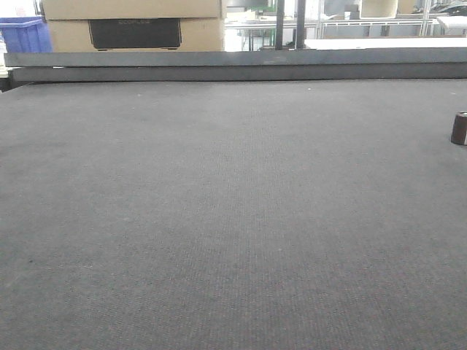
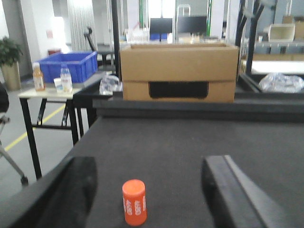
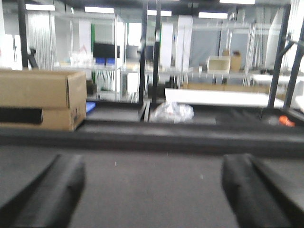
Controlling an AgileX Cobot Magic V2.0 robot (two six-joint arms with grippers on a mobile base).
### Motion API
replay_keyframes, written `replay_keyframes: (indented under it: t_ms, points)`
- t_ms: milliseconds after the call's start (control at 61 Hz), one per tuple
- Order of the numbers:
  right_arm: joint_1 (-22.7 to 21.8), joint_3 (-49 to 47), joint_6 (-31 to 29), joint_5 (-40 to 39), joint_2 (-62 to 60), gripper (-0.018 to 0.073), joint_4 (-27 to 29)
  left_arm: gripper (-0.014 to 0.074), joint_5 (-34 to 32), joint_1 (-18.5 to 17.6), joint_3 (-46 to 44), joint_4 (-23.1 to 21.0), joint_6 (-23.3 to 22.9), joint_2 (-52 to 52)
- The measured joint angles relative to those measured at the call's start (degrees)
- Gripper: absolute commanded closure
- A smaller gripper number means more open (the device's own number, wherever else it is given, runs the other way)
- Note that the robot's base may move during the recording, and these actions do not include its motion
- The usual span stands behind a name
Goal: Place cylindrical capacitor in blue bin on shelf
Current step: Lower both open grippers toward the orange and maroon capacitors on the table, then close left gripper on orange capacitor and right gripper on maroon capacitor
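Capacitor (image 1: pixel 460 128) sat upright at right edge of front view, ungrasped, so both grippers hung released: left gripper (image 2: pixel 149 178) w/ orange cylinder (image 2: pixel 134 202) between fingers (image 2: pixel 71 190), right gripper (image 3: pixel 149 190) empty.

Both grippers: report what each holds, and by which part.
Nothing is held. The left gripper is open, with an orange cylinder standing free on the mat between its fingers; the right gripper is open and empty.

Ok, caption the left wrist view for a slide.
Left gripper open over the dark tabletop, an orange cylinder standing between its fingers, cardboard box beyond.
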Motion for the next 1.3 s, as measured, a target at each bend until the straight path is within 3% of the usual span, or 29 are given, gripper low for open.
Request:
replay_keyframes:
  t_ms: [131, 361, 607, 902, 1099, 1296]
  points:
    - [0.00, -0.14, 0.00, 0.68, 6.41, 0.0010, 0.00, 0.0004, 0.38, -2.09, -0.05, 0.00, 0.00, 1.57]
    - [0.00, 3.33, 0.00, -2.96, 17.09, 0.0010, -0.55, -0.0005, 0.52, -3.76, -0.05, 0.00, 0.00, 1.67]
    - [-1.24, 15.76, 0.00, -25.93, 32.62, 0.0010, -2.26, -0.0005, 0.55, -3.79, -0.05, -0.21, 0.00, 1.67]
    - [-6.19, 16.21, 0.00, -55.01, 54.26, 0.0010, -1.78, -0.0005, 0.55, -3.79, -0.05, -0.21, 0.00, 1.67]
    - [-6.67, 10.78, 0.00, -61.72, 67.39, 0.0010, -1.65, -0.0005, 0.55, -3.79, -0.05, -0.21, 0.00, 1.67]
    - [-6.67, 3.22, 0.00, -63.28, 77.59, 0.0010, -1.65, -0.0005, 0.55, -3.79, -0.05, -0.21, 0.00, 1.67]
